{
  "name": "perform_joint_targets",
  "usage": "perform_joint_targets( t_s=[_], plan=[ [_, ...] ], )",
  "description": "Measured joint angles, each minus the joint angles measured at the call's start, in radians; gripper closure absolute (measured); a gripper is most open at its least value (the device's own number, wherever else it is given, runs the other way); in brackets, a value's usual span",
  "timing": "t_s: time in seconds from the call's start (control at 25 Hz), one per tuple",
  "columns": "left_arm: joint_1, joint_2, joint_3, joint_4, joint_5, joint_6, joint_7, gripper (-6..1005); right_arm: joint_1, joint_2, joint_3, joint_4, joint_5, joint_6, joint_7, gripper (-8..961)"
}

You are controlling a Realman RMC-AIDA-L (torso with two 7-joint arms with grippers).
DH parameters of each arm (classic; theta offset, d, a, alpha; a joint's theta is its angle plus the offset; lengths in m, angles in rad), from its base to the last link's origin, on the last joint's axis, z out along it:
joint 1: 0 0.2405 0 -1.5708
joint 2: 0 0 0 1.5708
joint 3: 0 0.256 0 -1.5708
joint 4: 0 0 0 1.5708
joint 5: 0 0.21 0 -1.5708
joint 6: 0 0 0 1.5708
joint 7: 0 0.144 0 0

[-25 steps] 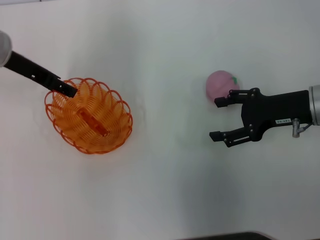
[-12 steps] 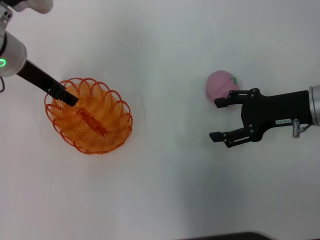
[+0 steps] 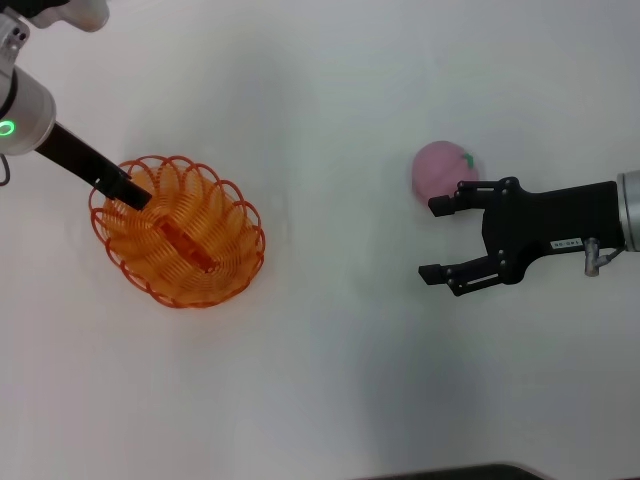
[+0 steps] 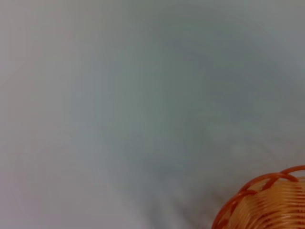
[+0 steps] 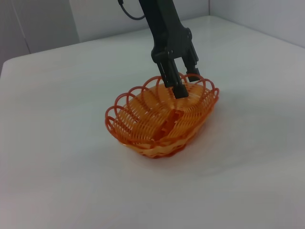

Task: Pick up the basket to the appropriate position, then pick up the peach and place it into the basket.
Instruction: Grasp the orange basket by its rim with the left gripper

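— Why is the left end effector point(image 3: 128, 192) down at the far-left rim of the basket point(image 3: 180, 232)?

— From where I stand, it looks like it's open around that scalloped edge, one finger inside the rim and one outside, not yet clamped on the wire. I'd guess it means to drag or lift the basket into position before any fruit goes in.

— And the right end effector point(image 3: 440, 238)?

— Spread wide, holding nothing, hovering just beside the peach point(image 3: 441, 170) on the right of the bench point(image 3: 330, 110). One fingertip overlaps the fruit's near side; I can't tell if it touches.

— What's the peach like?

— Round, pale pink, with a small green mark on top. It sits well apart from the basket, which is an orange oval of open coiled wire.
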Motion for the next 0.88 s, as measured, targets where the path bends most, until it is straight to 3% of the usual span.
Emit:
perform_joint_targets(
  t_s=[0.12, 0.56, 0.68, 0.88],
  plan=[
    [0.004, -0.001, -0.004, 0.010, 0.002, 0.003, -0.001, 347, -0.001, 0.000, 0.000, -0.001, 0.000, 0.000, 0.000, 40],
    [0.005, -0.002, -0.001, 0.007, 0.011, 0.006, -0.002, 595, -0.002, 0.000, 0.000, -0.002, 0.000, -0.001, 0.000, 43],
    [0.005, -0.002, -0.004, 0.007, 0.011, 0.007, -0.002, 802, -0.001, 0.000, 0.000, -0.001, 0.000, -0.002, 0.000, 44],
    [0.002, -0.003, -0.006, 0.005, 0.011, 0.008, -0.018, 882, 0.000, 0.000, 0.000, 0.001, 0.000, -0.002, 0.000, 46]
  ],
)
